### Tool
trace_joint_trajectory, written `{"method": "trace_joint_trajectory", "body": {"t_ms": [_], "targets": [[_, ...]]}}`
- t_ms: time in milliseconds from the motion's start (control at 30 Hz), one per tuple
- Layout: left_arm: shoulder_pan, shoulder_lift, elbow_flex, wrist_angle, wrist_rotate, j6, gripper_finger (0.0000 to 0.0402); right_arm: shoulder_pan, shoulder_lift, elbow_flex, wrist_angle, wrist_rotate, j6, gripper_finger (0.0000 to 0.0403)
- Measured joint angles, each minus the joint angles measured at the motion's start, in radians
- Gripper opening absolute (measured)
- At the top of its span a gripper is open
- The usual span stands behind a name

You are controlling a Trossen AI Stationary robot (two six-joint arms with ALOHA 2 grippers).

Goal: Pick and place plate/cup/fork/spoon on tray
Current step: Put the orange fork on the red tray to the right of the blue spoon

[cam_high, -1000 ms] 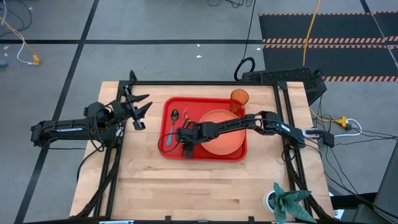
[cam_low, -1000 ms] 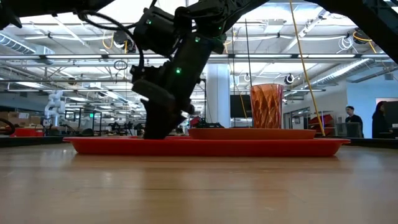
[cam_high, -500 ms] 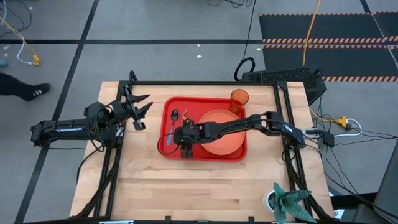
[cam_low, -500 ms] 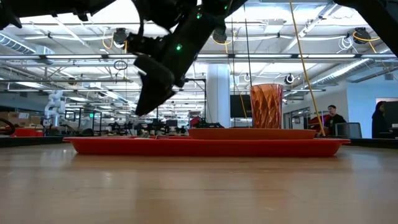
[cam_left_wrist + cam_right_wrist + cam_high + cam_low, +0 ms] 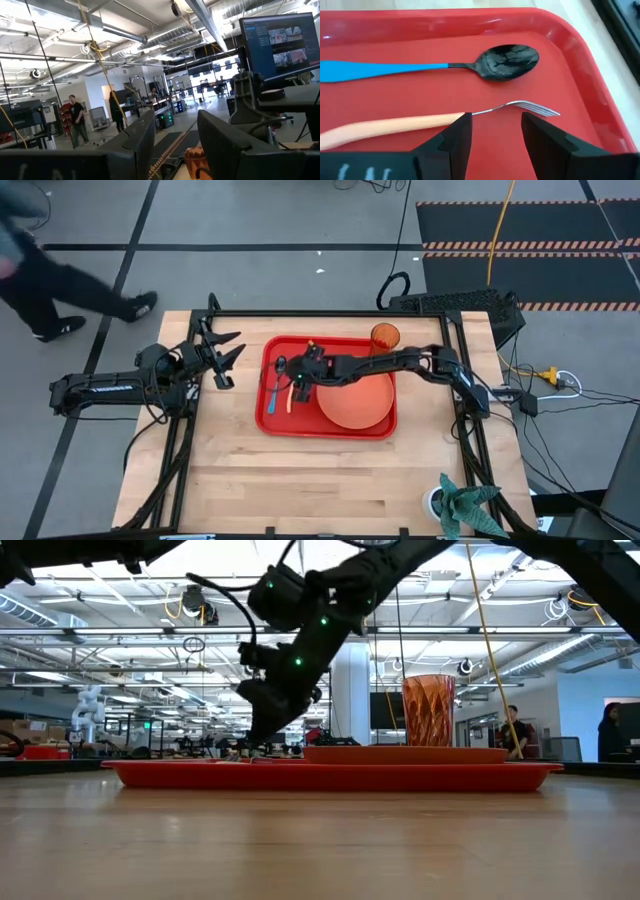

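1. The right gripper (image 5: 492, 131) is hovering over the red tray (image 5: 378, 430), its two fingers standing apart and holding nothing.

2. The fork (image 5: 445, 121) is lying on the tray floor directly beneath those parted fingers, its silver tines just ahead of the fingertips, with no finger touching it.

3. The spoon (image 5: 427, 65) is resting beyond the fork, farther out from the gripper, its blue handle running roughly parallel to the fork's.

4. The plate (image 5: 357, 401) is sitting on the tray back along the arm behind the gripper, and the cup (image 5: 385, 337) is standing at the tray's far corner, well apart from the fingers.

5. With all four items seemingly lying within the tray's rim, the placing work is looking complete; the step in hand appears to be the release of the fork.

6. The next move is likely calling for the right arm to lift clear without nudging the cutlery.

7. The left gripper (image 5: 224, 353) is waiting off the tray's side, open and empty.
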Motion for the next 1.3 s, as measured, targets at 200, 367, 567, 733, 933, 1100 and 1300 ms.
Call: {"method": "trace_joint_trajectory", "body": {"t_ms": [200, 367, 567, 733, 933, 1100, 1300], "targets": [[0.000, 0.000, 0.000, -0.005, 0.000, 0.008, 0.0152, -0.033, 0.000, -0.076, 0.116, 0.008, -0.005, 0.0164], [0.000, 0.000, 0.000, -0.006, 0.000, 0.008, 0.0152, -0.043, -0.001, -0.144, 0.263, 0.004, -0.011, 0.0164], [0.000, 0.000, 0.000, -0.015, 0.000, 0.032, 0.0152, -0.043, -0.001, -0.170, 0.295, 0.001, -0.011, 0.0164], [0.000, 0.000, 0.000, -0.014, 0.000, 0.035, 0.0152, -0.043, -0.001, -0.201, 0.363, -0.019, -0.003, 0.0164], [0.000, 0.000, 0.000, -0.015, 0.000, 0.035, 0.0152, -0.046, 0.007, -0.240, 0.472, -0.179, 0.126, 0.0164], [0.000, 0.000, 0.000, -0.014, 0.000, 0.035, 0.0152, -0.046, 0.008, -0.241, 0.471, -0.130, 0.123, 0.0164], [0.000, 0.000, 0.000, -0.015, 0.000, 0.036, 0.0152, -0.056, 0.008, -0.241, 0.476, -0.127, 0.181, 0.0164]]}}
